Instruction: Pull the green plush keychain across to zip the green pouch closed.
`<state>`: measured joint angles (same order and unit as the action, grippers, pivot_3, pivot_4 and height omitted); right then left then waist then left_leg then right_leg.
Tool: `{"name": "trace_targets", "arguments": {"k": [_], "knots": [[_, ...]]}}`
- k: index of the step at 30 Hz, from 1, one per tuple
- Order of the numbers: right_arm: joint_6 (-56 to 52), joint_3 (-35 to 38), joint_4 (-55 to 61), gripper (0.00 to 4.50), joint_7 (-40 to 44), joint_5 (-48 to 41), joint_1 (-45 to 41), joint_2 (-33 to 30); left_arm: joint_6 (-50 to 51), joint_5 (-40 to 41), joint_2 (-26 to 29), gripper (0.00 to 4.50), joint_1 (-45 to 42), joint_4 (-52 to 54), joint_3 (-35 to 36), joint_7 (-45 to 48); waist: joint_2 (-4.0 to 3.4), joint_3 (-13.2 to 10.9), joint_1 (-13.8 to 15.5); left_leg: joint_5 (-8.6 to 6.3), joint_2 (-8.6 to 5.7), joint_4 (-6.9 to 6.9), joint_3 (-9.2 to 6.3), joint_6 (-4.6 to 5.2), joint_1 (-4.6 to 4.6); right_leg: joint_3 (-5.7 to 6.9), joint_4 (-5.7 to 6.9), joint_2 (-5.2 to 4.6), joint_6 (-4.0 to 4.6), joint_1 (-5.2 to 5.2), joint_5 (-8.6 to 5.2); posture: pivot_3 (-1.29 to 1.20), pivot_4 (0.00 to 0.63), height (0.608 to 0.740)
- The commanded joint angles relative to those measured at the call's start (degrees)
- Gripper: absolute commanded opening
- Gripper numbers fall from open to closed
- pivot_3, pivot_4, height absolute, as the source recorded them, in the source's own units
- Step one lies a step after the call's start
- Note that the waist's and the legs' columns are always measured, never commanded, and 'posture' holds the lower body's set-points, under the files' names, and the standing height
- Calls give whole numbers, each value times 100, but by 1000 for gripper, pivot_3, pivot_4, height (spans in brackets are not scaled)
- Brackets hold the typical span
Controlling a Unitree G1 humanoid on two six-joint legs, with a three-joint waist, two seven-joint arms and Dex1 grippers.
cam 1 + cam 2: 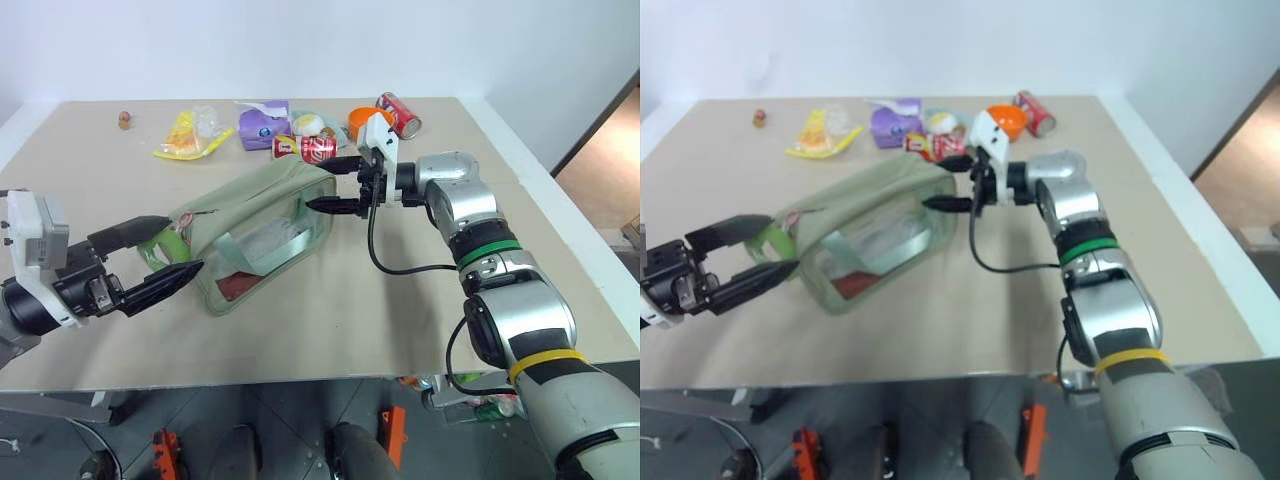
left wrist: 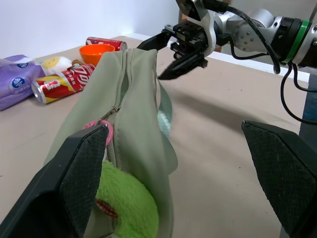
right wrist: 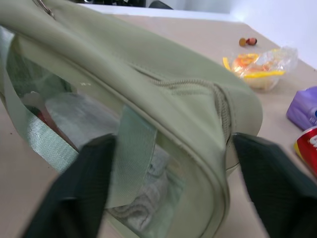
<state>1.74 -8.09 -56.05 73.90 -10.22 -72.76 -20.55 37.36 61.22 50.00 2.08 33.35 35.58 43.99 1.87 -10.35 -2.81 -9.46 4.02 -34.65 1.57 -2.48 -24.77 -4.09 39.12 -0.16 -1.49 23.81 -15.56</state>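
Your green pouch (image 1: 262, 232) lies on its side on the desk (image 1: 400, 300), zipper edge upward, one end toward each hand; the green plush keychain (image 2: 124, 206) hangs at the end nearest your left hand (image 1: 160, 257), whose fingers stand released, one either side of that end, the keychain just beside one finger; your right hand (image 1: 340, 185) sits at the far end, its fingers (image 3: 89, 188) straddling the pouch's top corner, spread and not yet clamped; behind lie a red can (image 1: 318, 148), a purple packet (image 1: 262, 126) and an orange bowl (image 1: 358, 120).

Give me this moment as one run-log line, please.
left hand: open, at green plush keychain | right hand: straddling green pouch far end | zipper: unclosed
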Motion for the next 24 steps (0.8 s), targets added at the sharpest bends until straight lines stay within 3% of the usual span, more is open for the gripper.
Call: {"name": "trace_targets", "arguments": {"k": [1, 6, 8, 14, 24], "knots": [[109, 236, 34, 2335, 139, -59, -228, 19, -93, -18, -7, 4500, -117, 93, -48, -72, 0, 0, 2, 0, 0, 0, 0, 0, 0, 0, 0, 0, 0, -1, 0, 0, 150, 740], [7, 331, 146, 445, 280, -80, -196, 16, -142, -102, -25, 4500, -294, -34, -232, -110, 0, 0, 0, 0, 0, 0, 0, 0, 0, 0, 0, 0, 0, -1, 0, 0, 150, 740], [-43, 350, 214, 40, 351, -101, -159, 4, -154, -149, -41, 4500, -392, -90, -337, -106, -1, -1, 2, 0, 0, 0, 0, 0, 1, 0, 2, 2, 0, -1, 0, 0, 150, 740], [-286, 410, 909, 40, 570, -236, 156, -155, -215, -330, -108, 4500, -597, -267, -561, -74, -1, 0, 6, 1, 0, -2, -1, -2, 0, 1, 2, -1, -1, -3, 0, 0, 150, 740], [-2467, 965, 5154, 40, -28, -1017, 2028, -1487, -275, -577, -191, 4500, -867, -524, -805, -6, -1, -1, 57, 1, -2, -5, -8, -2, -16, 9, 2, -4, -5, 5, -3, 0, 150, 740]]}}
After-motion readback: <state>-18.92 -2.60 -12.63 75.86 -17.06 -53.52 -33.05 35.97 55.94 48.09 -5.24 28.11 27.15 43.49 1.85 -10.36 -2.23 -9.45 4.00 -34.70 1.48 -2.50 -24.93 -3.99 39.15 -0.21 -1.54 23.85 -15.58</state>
